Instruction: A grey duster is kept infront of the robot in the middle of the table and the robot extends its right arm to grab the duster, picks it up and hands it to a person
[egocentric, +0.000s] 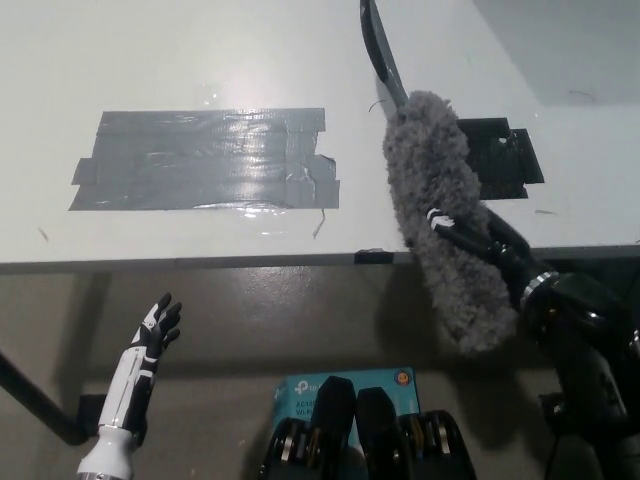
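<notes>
At the near edge of the white table (200, 60), toward its right end, the fluffy grey duster (440, 220) is held up in the air by the black right hand (480, 245).

Hidden / unclear:
- Much of the right hand is buried in the duster's fibres; only dark fingers (462, 232) wrapped around the middle of the head are visible, clamped on it. The palm cannot be made out.
- The duster's dark, flat handle (380, 50) runs off the top edge of the picture, so its end is not seen.
- A black rectangular patch (505, 160) on the table near the right edge is partly covered by the duster head; what it is cannot be told.

Duster: long shaggy head, mid-grey, tilted so that the handle points up and away over the table and the lower tip hangs past the near edge, over the floor. It lies across the table's near edge as seen from above, lifted clear of the surface.

Other: a large patch of overlapping grey tape strips (205, 160) sits on the table, left of the middle, well apart from the duster. The white left hand (158, 330) rests low at the lower left, below the table's edge, fingers spread and holding nothing.
</notes>
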